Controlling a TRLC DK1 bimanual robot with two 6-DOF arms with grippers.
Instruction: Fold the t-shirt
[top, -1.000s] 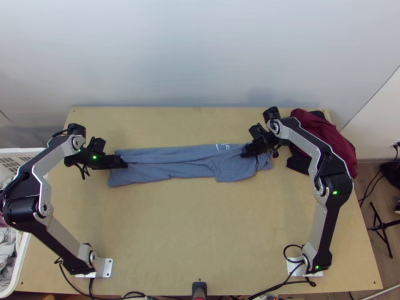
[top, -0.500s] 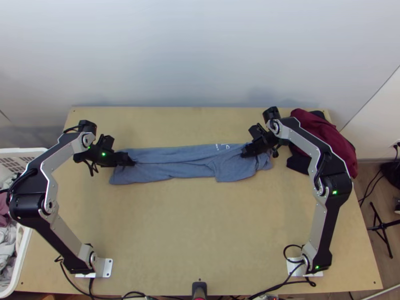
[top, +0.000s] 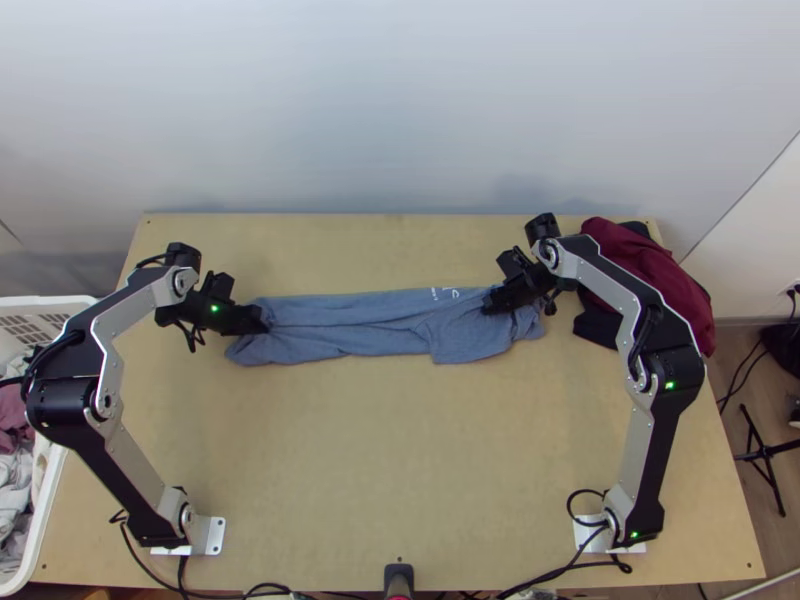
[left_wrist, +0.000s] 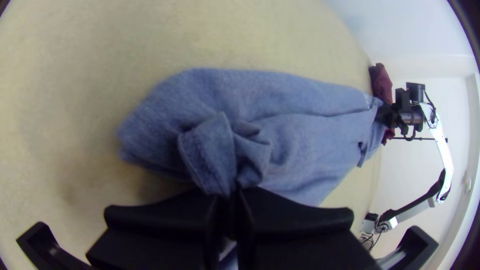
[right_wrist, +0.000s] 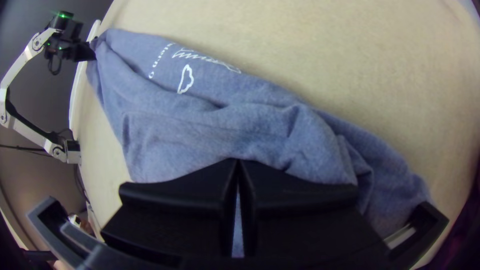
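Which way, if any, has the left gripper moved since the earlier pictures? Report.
Yes: in the top view, the left gripper moved right, away from the left edge of the wooden table.

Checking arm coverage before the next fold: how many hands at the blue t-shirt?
2. Left hand on the blue t-shirt at the end toward the white basket; right hand near the end toward the maroon cloth.

The t-shirt (top: 370, 325) is a soft heathered blue, marked with white print (right_wrist: 206, 58) near the black right end effector (top: 490, 303). Beyond that are maroon cloth (top: 655, 275) and black cloth (top: 595, 331). The left end effector (top: 262, 319) is black too, the worktop (top: 400, 450) pale tan.
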